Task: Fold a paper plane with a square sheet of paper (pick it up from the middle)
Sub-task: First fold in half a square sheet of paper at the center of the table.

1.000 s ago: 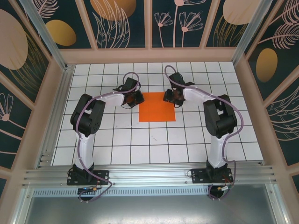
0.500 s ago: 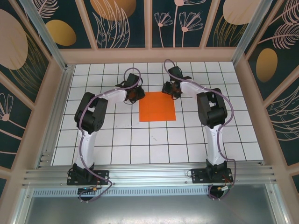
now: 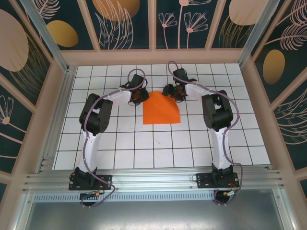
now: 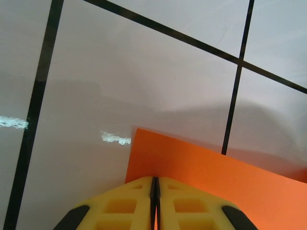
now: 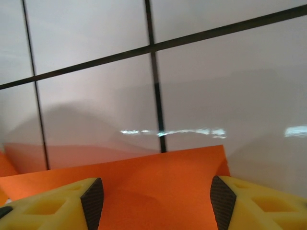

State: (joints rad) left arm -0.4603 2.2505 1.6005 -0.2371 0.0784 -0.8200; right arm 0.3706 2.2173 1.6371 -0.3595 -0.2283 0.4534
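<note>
Grid table (image 3: 124, 143); from its wrist, left jaws pinch the sheet (image 4: 216, 177).

We see our left tool (image 4: 154, 184) with its yellow fingers (image 4: 120, 206) pressed together on a corner of the thin bright orange sheet of paper (image 4: 216, 172), above the glossy white table with black grid lines (image 4: 144, 81).

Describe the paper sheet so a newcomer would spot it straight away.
On the white grid-lined table, look at the far middle, between the left hand and the right hand. The square sheet of paper sits there, the one bright orange thing on the tiles.
</note>
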